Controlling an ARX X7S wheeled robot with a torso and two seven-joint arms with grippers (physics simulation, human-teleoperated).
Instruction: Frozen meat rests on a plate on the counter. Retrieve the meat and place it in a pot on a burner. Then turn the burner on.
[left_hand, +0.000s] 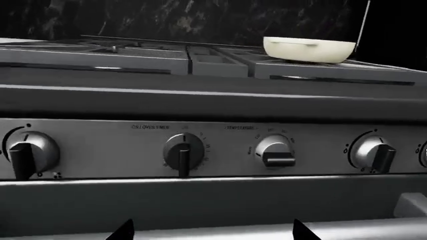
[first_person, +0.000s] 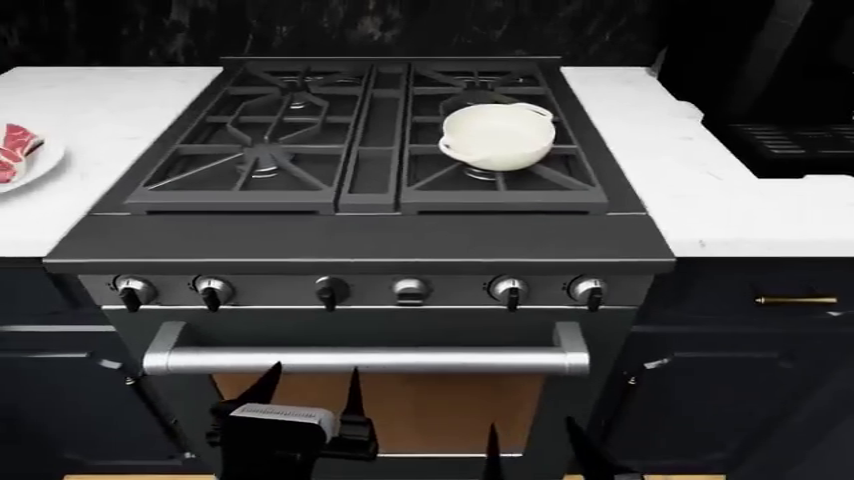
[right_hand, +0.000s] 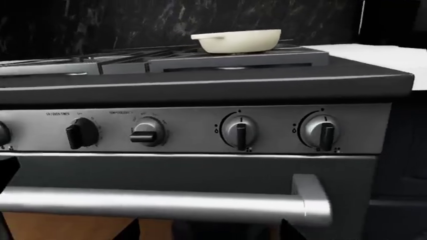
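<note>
Both black claws, left (first_person: 310, 388) and right (first_person: 534, 445), hung spread and empty; red-pink steak (first_person: 16, 148) on round white plate (first_person: 38, 165) far up-left: reach-for-meat step pending.

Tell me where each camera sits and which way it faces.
Head view: high, looking down over the black gas stove; both grippers' dark fingers low in frame.
Left wrist view: low before the silver knob panel, facing it; dark fingers at the edge.
Right wrist view: low, facing the panel's right end and steel oven handle.
All three show the cream two-handled pot.
</note>
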